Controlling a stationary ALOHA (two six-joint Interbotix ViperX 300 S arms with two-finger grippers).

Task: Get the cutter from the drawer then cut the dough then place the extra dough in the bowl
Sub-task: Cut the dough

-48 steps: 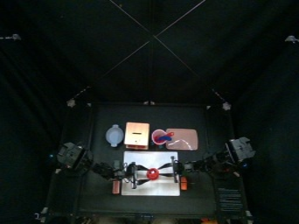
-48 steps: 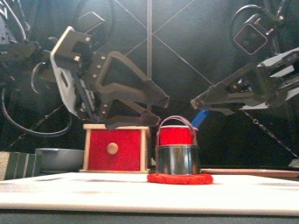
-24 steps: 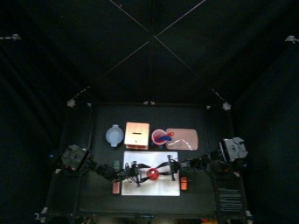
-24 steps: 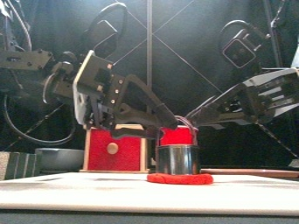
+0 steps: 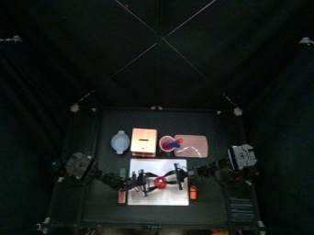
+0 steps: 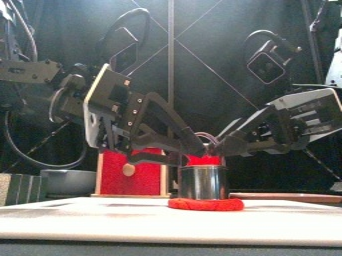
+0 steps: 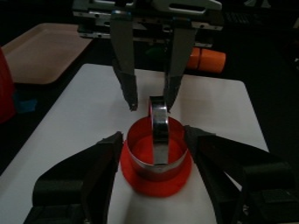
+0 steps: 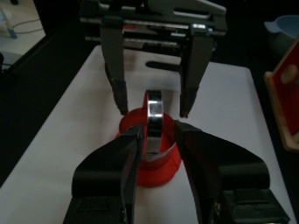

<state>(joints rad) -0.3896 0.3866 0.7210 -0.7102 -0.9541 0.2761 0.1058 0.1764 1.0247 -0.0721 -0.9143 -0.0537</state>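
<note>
Left gripper [image 7: 155,137] and right gripper [image 8: 162,131] angled down, facing each other, tips nearly meeting, jaws of both spread apart

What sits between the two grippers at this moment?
The round metal cutter, standing on the red dough on the white board. Both wrist views show it between the left gripper and the right gripper, jaws open on either side.

White cutting board [image 5: 141,196] flat on tabletop [image 5: 160,216], directly under left hand [image 5: 147,177] and right hand [image 5: 175,177]. Pink tray [image 5: 196,148] beyond both hands, toward the back curtain. Red cup [image 5: 171,143] sits beside tray.
</note>
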